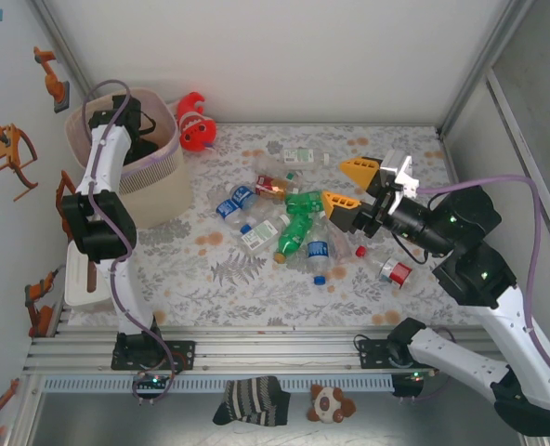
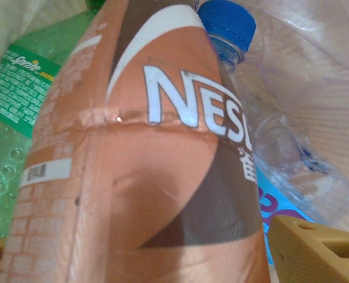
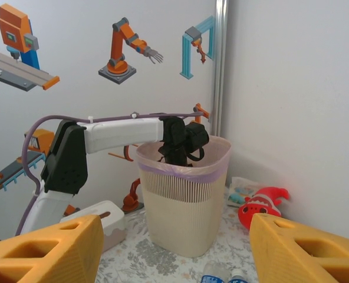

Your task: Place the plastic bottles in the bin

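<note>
Left gripper (image 2: 154, 253): inside bin (image 1: 159, 186) at 10 o'clock on desk (image 1: 191, 279); jaws spread, released; brown bottle (image 2: 145, 177) between fingers. Right gripper (image 1: 349, 186): released, empty, 3 o'clock of pile. Plastic bottles (image 1: 298, 218): piled at desk centre.

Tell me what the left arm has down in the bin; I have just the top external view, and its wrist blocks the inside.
Observer: A brown Nescafe-labelled bottle sits between the left gripper's jaws.
Operator: Gripped or let go?
Observer: Jaws stand wide, with a sliver of gap beside one finger; probably not gripping.
Operator: Anything else in there?
Observer: A green Sprite bottle and a clear blue-capped bottle lie beyond it.
</note>
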